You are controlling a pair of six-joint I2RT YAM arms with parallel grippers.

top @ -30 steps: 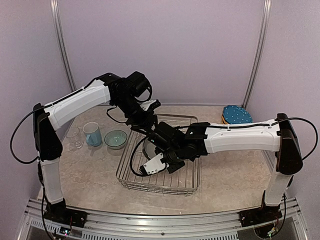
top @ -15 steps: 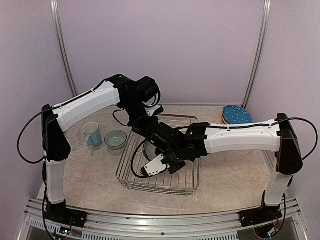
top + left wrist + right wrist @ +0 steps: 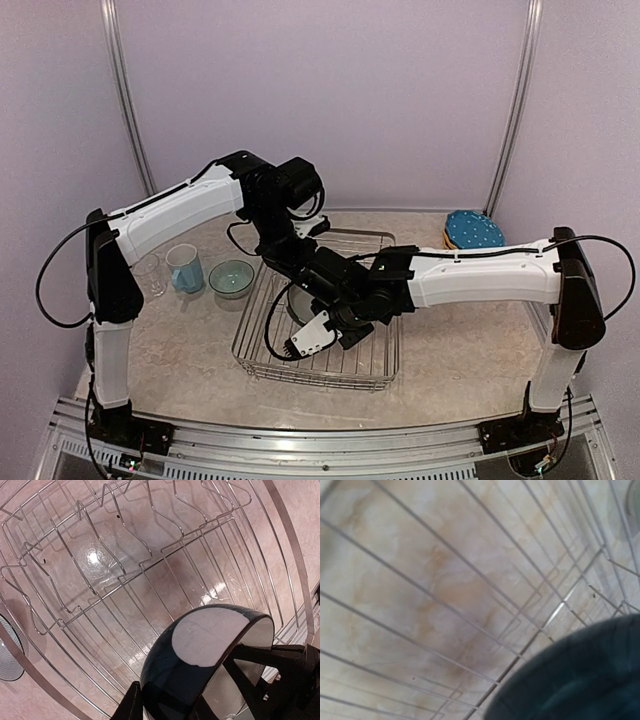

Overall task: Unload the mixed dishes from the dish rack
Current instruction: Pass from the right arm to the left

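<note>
A small teal bowl (image 3: 210,635) with a white base and white inside hangs tilted on its side over the floor of the silver wire dish rack (image 3: 320,365). My right gripper (image 3: 312,325) holds it from the rack's right; its dark fingers cross the bowl's inside in the left wrist view. In the right wrist view the bowl (image 3: 580,680) is a blurred dark shape close by, and the fingers are hidden. My left gripper (image 3: 165,705) has just closed on the bowl's lower wall. In the top view it sits over the rack's far left (image 3: 300,268).
A second teal bowl (image 3: 231,278), a light blue mug (image 3: 185,267) and a clear glass (image 3: 148,275) stand on the table left of the rack. A blue plate (image 3: 473,230) lies on yellow-orange plates (image 3: 447,238) at the far right. Rack prongs (image 3: 125,575) stand below.
My left arm has shifted slightly right and down over the rack, closing its gripper on the bowl. My right gripper has shifted slightly, still holding the bowl.
</note>
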